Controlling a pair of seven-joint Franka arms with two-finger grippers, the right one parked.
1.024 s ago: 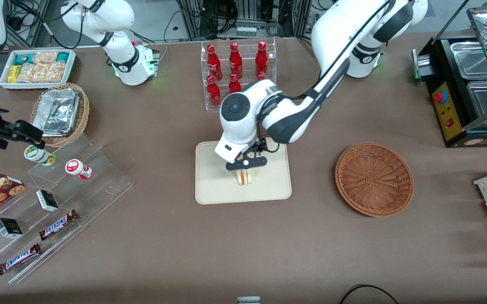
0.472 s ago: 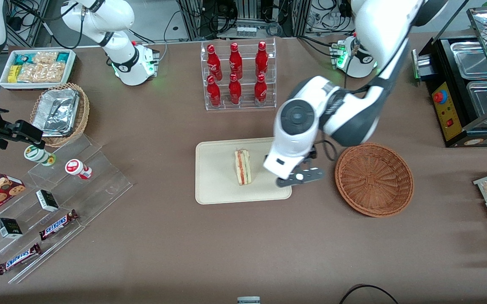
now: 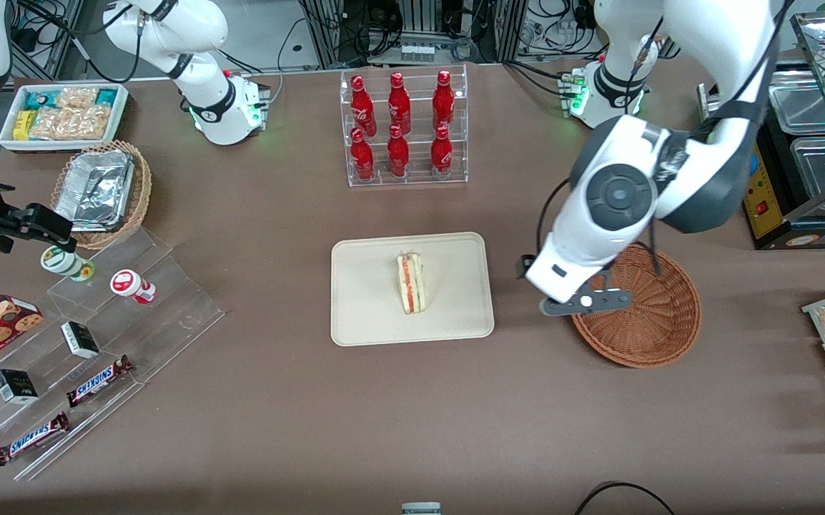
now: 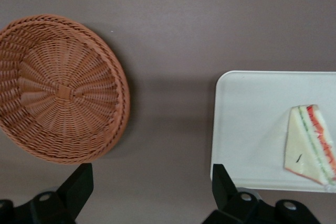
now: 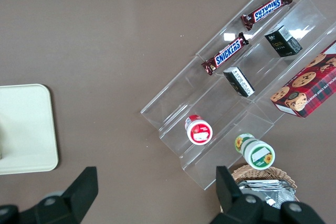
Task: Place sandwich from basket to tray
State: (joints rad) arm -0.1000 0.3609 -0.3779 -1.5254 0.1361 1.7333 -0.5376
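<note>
The sandwich (image 3: 411, 283) (image 4: 310, 142), a white wedge with red, orange and green layers, lies on the beige tray (image 3: 369, 315) (image 4: 247, 129) near its middle. The reddish-brown wicker basket (image 3: 652, 336) (image 4: 58, 108) sits beside the tray, toward the working arm's end, with nothing in it. My gripper (image 3: 585, 302) (image 4: 151, 178) hangs above the bare strip of table between tray and basket, over the basket's rim. It is open, with only brown table between its fingers.
A clear rack of red bottles (image 3: 402, 129) stands farther from the camera than the tray. Toward the parked arm's end are a stepped acrylic shelf with snacks (image 3: 98, 322), a tan basket of foil trays (image 3: 101, 189) and a white bin (image 3: 62, 114). A black food warmer (image 3: 798, 143) stands at the working arm's end.
One second ago the gripper was down on the sandwich at the tray. It has since risen and swung toward the basket, leaving the sandwich lying on the tray.
</note>
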